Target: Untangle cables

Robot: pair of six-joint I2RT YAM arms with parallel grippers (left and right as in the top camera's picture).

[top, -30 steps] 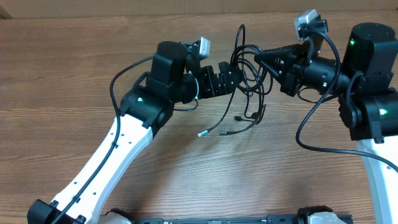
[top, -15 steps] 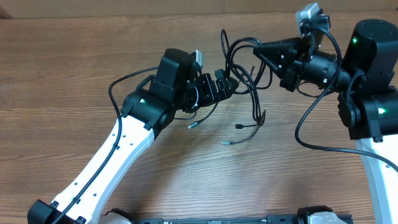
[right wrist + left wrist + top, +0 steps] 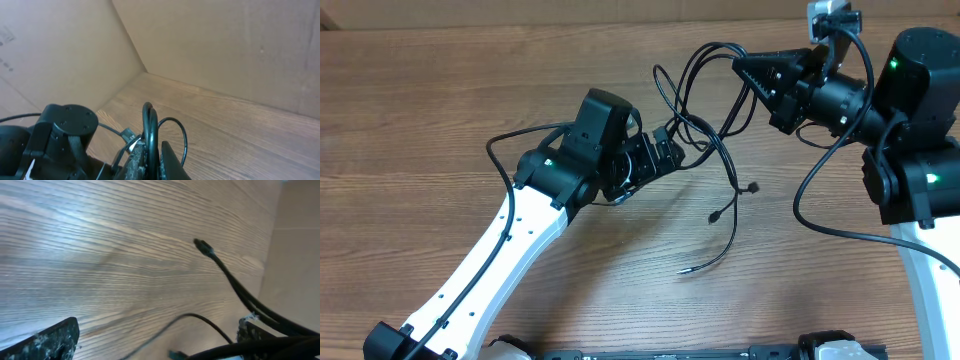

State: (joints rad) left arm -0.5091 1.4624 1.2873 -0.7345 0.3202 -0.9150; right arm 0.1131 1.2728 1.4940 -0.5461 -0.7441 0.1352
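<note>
The thin black cables [image 3: 700, 125] hang in loose loops between my two grippers, above the wooden table. Three free plug ends hang above the table, the lowest one [image 3: 682, 271] nearest the front. My right gripper [image 3: 740, 68] is shut on a bunch of cable strands [image 3: 148, 120], which pass between its fingers [image 3: 152, 150]. My left gripper [image 3: 668, 150] is at the tangle's left side. In the left wrist view its fingers [image 3: 157, 345] stand wide apart, with cable strands [image 3: 225, 270] lying against the right finger and one plug end [image 3: 200, 244] over the table.
The wooden table [image 3: 440, 100] lies under both arms. Cardboard walls [image 3: 225, 45] stand along the table's far edge. Thicker black wires [image 3: 810, 200] loop off each arm.
My left gripper has moved left and a little down, my right gripper a little toward the table's far edge. The tangle has stretched out between them, and the free plug ends have shifted right and toward the front.
</note>
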